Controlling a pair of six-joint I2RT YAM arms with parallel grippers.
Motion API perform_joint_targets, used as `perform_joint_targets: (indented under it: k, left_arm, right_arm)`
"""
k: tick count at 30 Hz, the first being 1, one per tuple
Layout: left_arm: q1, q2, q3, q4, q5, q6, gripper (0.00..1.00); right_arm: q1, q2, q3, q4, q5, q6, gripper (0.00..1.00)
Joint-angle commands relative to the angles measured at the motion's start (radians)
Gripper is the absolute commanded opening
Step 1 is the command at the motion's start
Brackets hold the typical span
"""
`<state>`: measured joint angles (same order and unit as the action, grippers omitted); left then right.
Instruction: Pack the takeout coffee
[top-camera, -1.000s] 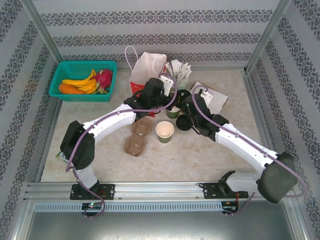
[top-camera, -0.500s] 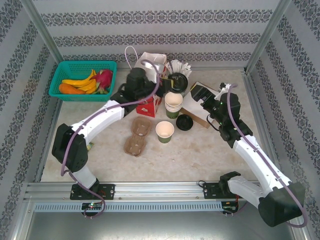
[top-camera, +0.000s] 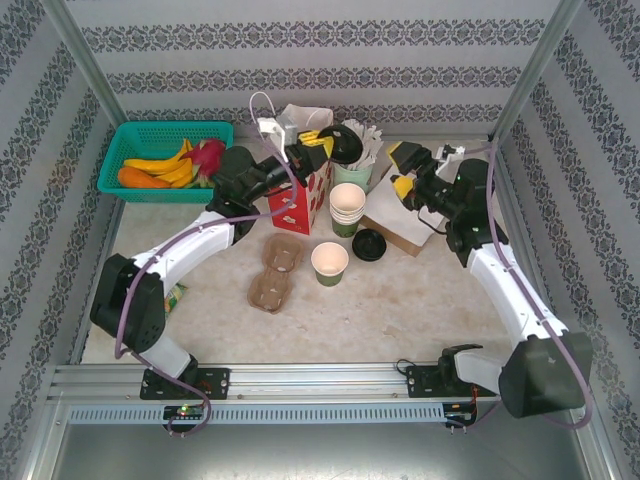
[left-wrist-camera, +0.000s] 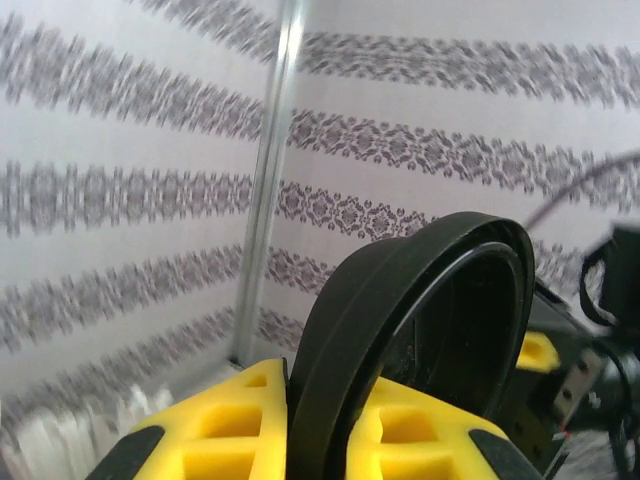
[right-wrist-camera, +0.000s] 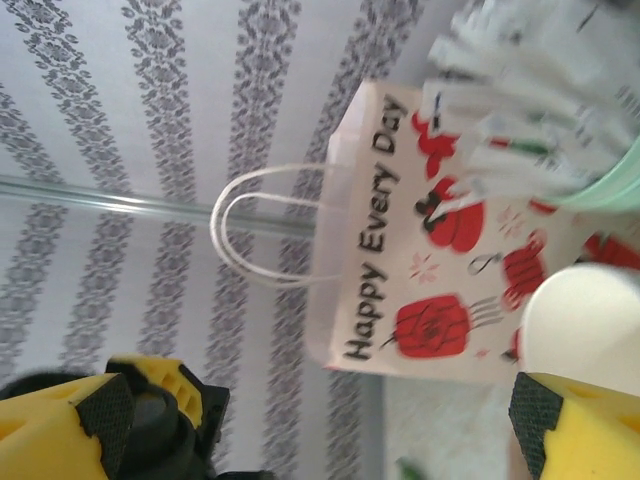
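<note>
The green paper cup (top-camera: 330, 263) stands open on the table, with the brown two-well pulp tray (top-camera: 275, 273) just to its left. My left gripper (top-camera: 322, 143) is raised at the back, above the red-and-white bag (top-camera: 298, 185), and is shut on a round black lid (top-camera: 346, 146). In the left wrist view that lid (left-wrist-camera: 420, 330) stands on edge, pinched between the yellow fingers (left-wrist-camera: 230, 420) of the left gripper (left-wrist-camera: 330, 425). Another black lid (top-camera: 369, 244) lies on the table right of the cup. My right gripper (top-camera: 402, 171) hangs open and empty at the back right; in its own view the right gripper (right-wrist-camera: 320, 440) faces the bag (right-wrist-camera: 430, 250).
A stack of paper cups (top-camera: 347, 207) stands behind the single cup. A cup of white wrapped straws (top-camera: 362, 150) is at the back. A green basket (top-camera: 131, 134) with fruit sits back left. A brown flat packet (top-camera: 405, 228) lies under the right arm.
Both grippers were together over the cups. The left has since risen toward the back with the black lid. The right has opened wide and drawn back to the right.
</note>
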<state>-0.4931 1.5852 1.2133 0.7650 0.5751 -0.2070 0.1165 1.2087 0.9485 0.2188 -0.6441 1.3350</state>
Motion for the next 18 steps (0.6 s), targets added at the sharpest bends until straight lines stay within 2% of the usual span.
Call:
perform_joint_targets:
  k: [1, 4, 6, 8, 11, 18]
  left_arm:
    - [-0.041, -0.047, 0.036, 0.034, -0.024, 0.493, 0.00]
    - [-0.065, -0.041, 0.016, 0.092, -0.066, 0.775, 0.00]
    - [-0.091, -0.027, 0.002, 0.130, -0.098, 1.013, 0.00]
    - [-0.096, -0.002, -0.009, 0.235, -0.106, 1.125, 0.00]
    - [-0.096, 0.015, -0.011, 0.321, -0.095, 1.224, 0.00]
    - [-0.093, 0.009, -0.017, 0.375, -0.071, 1.184, 0.00]
  right_arm:
    - [-0.014, 0.030, 0.056, 0.062, -0.182, 0.222, 0.98]
    - [-0.023, 0.035, 0.062, 0.082, -0.215, 0.305, 0.98]
    - [-0.028, 0.034, 0.060, 0.109, -0.234, 0.370, 0.98]
    - [-0.028, 0.034, 0.047, 0.165, -0.252, 0.449, 0.98]
    - [-0.028, 0.041, 0.019, 0.288, -0.264, 0.578, 0.98]
    - [0.005, 0.063, -0.016, 0.501, -0.216, 0.762, 0.97]
